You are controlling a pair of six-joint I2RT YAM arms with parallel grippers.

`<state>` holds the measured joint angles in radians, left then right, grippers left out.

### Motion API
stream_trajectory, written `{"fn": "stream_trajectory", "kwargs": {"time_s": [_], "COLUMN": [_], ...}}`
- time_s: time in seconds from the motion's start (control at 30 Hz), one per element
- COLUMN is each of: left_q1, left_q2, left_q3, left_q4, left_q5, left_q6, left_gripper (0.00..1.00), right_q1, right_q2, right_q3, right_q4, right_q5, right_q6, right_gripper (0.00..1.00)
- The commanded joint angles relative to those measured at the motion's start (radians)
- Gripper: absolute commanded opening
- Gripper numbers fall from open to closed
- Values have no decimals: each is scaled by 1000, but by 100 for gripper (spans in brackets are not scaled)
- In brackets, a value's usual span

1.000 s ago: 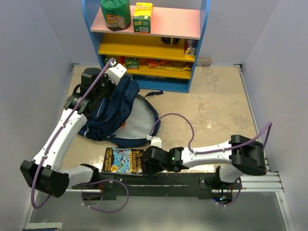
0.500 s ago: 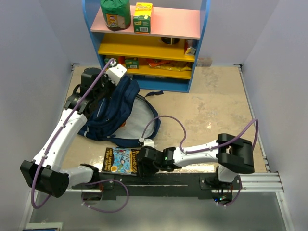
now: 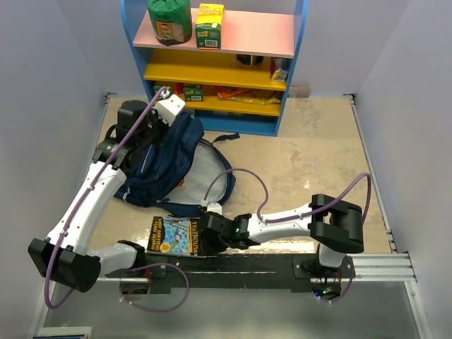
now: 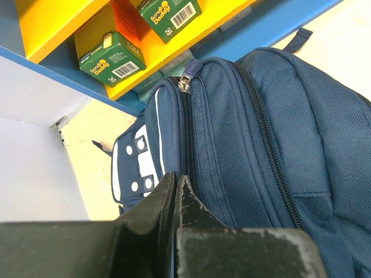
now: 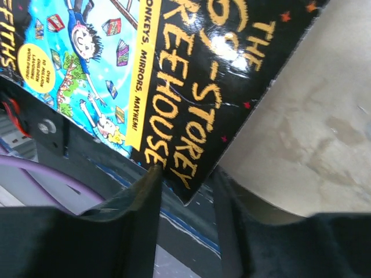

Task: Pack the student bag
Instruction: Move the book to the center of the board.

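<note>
The student bag (image 3: 166,159), navy with grey lining showing at its mouth, lies at the left back of the table, its top raised. My left gripper (image 3: 171,111) is shut at that top edge; in the left wrist view the left gripper (image 4: 175,176) has its fingers pressed together with a sliver of blue between them, against the bag's (image 4: 249,127) zipped seam. A colourful book (image 3: 175,235) lies flat at the near edge. My right gripper (image 3: 201,239) stands open at its right end. In the right wrist view the right gripper (image 5: 186,172) straddles the book's (image 5: 174,69) black corner.
A blue shelf unit (image 3: 289,63) with pink and yellow boards stands at the back, holding green boxes (image 4: 110,52) and packets. A black mounting rail (image 3: 240,267) runs along the near edge under the book's corner. White walls close in both sides.
The right arm has swung left along the near edge until its fingers reached the book's corner, and its jaws have narrowed. The book has slid slightly left. The left arm has not moved.
</note>
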<state>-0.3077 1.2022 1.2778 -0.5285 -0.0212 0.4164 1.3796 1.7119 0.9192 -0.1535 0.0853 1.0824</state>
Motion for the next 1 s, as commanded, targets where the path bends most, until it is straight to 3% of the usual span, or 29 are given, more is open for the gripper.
{"fn": "stream_trajectory", "kwargs": {"time_s": [0.0,0.1,0.13,0.17,0.37,0.5,0.77,0.97], "left_q1": [24,24,24,22,22,22,22,24], "left_q2": [-47,-58,-59,-61,-67,-62,-55,-61], "left_q3": [3,-17,-21,-31,-49,-54,-58,-52], "left_q4": [53,58,59,58,55,59,62,7], "left_q5": [-34,-28,-25,-22,-14,-19,-10,47], "left_q6": [41,48,51,51,50,56,59,65], "left_gripper": [0,0,0,0,0,0,0,0], "right_q1": [-4,-4,-4,-5,-13,-34,-142,-255], "right_q2": [31,18,14,9,-47,-156,-611,-837], "right_q3": [38,30,23,21,-42,-101,-214,-119], "right_q4": [-41,-63,-67,-79,-87,-178,-504,-735], "right_q5": [45,97,123,137,200,275,429,651], "right_q6": [5,14,19,22,54,106,292,279], "right_gripper": [32,13,2,0,0,0,0,0]}}
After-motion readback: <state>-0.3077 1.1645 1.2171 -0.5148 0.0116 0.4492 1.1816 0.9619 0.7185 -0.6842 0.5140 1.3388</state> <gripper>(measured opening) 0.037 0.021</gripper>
